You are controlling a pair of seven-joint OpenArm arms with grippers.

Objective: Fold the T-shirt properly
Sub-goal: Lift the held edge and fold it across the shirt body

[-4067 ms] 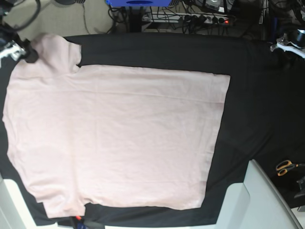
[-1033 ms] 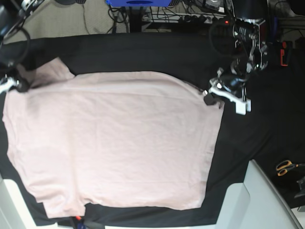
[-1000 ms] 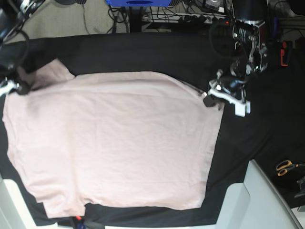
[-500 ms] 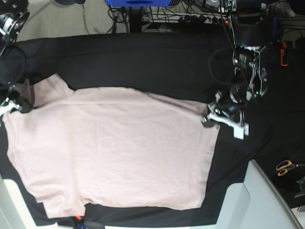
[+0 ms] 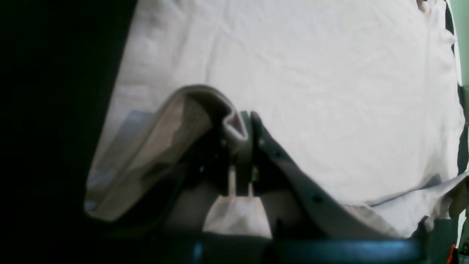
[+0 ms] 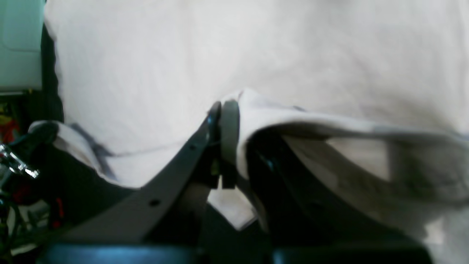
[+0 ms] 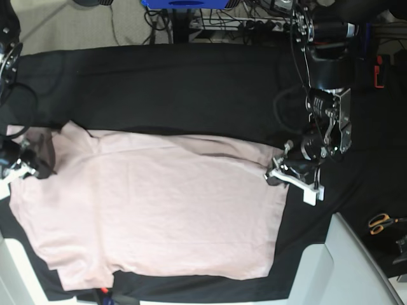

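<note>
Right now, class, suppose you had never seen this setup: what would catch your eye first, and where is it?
The pale pink T-shirt dominates, spread over the black cloth across the middle and lower left of the base view. Next come the two arms pinching its far edge: the left gripper shut on the corner at the right, the right gripper shut on the sleeve end at the left. Orange-handled scissors lie at the far right.

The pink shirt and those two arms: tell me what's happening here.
Both arms are folding the T-shirt, which lies on a black cloth. The left gripper is shut on one far corner, the right gripper on the other by the sleeve. That far edge is held close to the cloth and has come a little way in toward the near edge compared with a few seconds ago. The rest lies flat.
</note>
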